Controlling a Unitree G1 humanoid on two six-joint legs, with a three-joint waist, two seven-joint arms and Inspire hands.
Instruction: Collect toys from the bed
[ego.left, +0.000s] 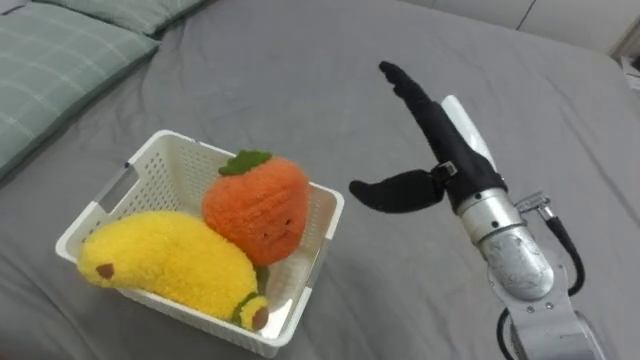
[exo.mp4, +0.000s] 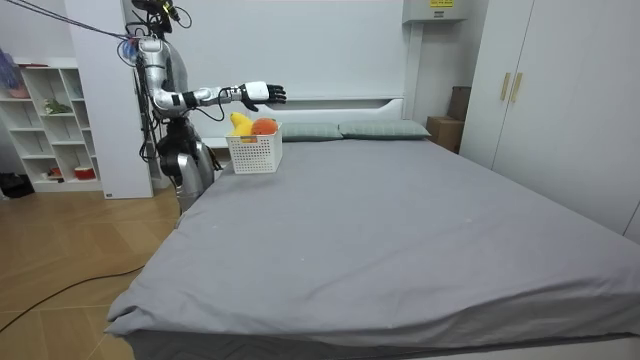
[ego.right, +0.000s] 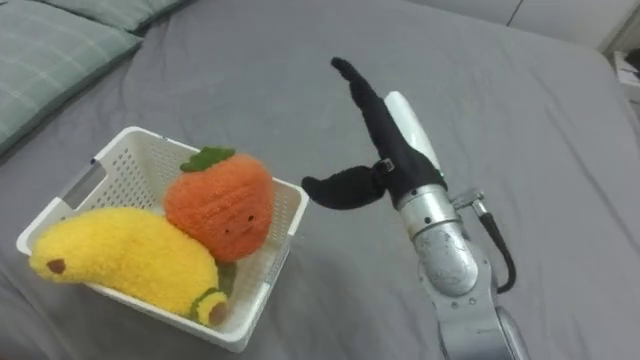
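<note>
The robot stands at the side of the bed (ego.left: 330, 70) near its head end, its right hand (ego.left: 450, 150) stretched out above the grey sheet just right of a white basket (ego.left: 185, 143), released, with fingers straight, the thumb spread toward the basket and nothing in it. The toys lie in the basket on the bed: a yellow banana plush (ego.left: 170, 262) along its near side and an orange fruit plush (ego.left: 258, 205) with a green leaf just behind it, leaning on the right wall. Green checked pillows (ego.left: 50, 60) lie at the far left.
</note>
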